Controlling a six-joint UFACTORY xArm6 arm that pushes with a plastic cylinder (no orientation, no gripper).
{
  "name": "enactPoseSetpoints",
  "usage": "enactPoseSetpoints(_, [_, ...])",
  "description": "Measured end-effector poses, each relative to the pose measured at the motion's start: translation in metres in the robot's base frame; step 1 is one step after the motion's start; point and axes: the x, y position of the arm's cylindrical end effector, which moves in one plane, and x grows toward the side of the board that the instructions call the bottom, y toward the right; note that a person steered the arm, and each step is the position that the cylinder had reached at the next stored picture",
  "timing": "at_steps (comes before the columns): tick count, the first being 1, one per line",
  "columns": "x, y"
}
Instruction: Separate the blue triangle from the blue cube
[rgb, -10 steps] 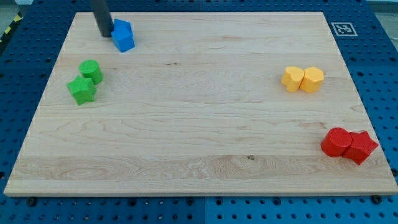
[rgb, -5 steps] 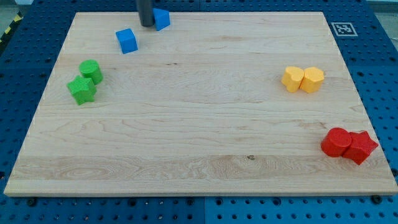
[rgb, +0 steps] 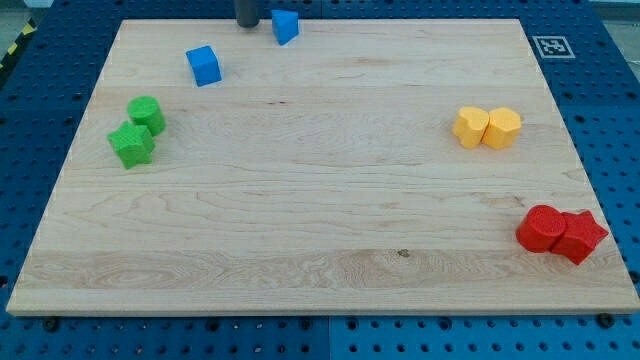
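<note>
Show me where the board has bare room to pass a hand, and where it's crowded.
Free: the wide middle between the green pair and yellow pair, and the view's bottom strip left of the red pair. Crowded: the view's top left, where my tip sits between the blue cube and blue triangle.

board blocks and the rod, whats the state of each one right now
my tip: at the view's top edge, left of the blue triangle, small gap
blue triangle: alone, apart from the blue cube
blue cube: alone, upright
green blocks: two, touching
yellow blocks: two, touching
red blocks: two, touching
board: flat, holds all blocks
</note>
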Motion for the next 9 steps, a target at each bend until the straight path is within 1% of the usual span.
enactPoseSetpoints(2, [0.001,0.027])
enactPoseSetpoints(3, [0.008,0.021])
enactPoseSetpoints(4, [0.019,-0.004])
enactPoseSetpoints(9, [0.018,0.016])
